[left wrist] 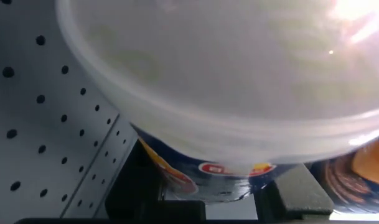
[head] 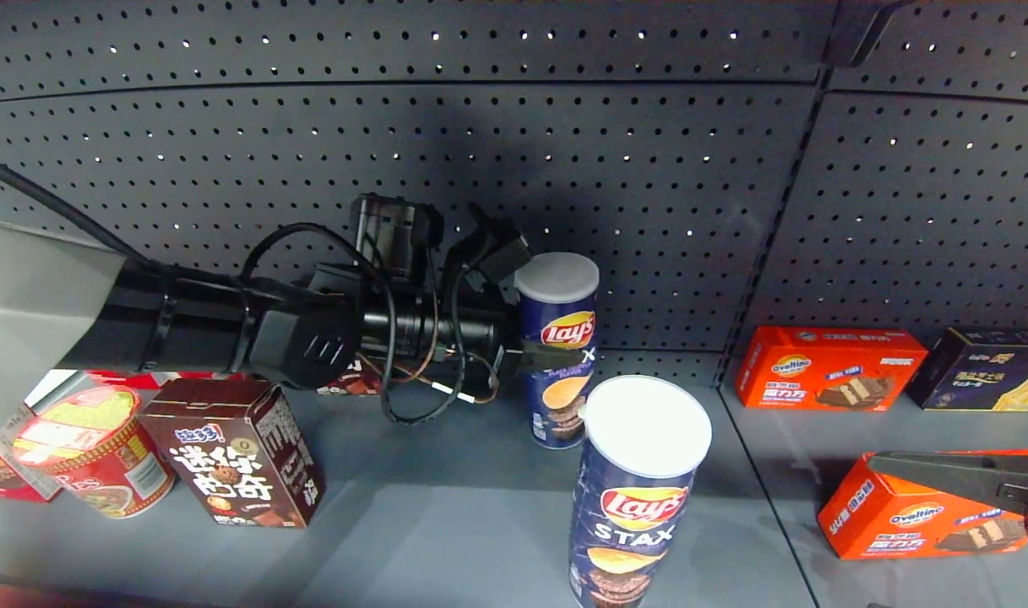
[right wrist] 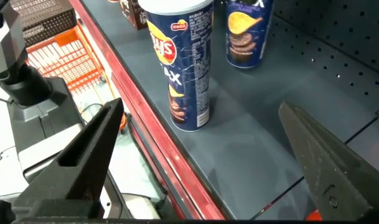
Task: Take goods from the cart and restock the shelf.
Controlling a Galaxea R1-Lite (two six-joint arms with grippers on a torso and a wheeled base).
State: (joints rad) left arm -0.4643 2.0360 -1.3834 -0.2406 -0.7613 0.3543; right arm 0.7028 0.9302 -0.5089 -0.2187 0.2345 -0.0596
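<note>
right pincer (right wrist: pixel 200 109) spread wide, dark fingers (right wrist: pixel 89 149) well apart, hovering over grey shelf (right wrist: pixel 251 155). near chip can (right wrist: pixel 180 62) upright on shelf, close to red front edge (right wrist: pixel 158 155). far chip can (right wrist: pixel 246 34) upright behind it, nearer pegboard back wall (right wrist: pixel 338 56); cans apart. brown box (right wrist: pixel 132 12) further along shelf, partly cut off. orange wire cart (right wrist: pixel 65 59) beyond front edge.

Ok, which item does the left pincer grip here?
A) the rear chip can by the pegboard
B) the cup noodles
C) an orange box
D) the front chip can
A: the left pincer is clamped across the rear chip can beside the pegboard, while the front chip can stands free.
</note>
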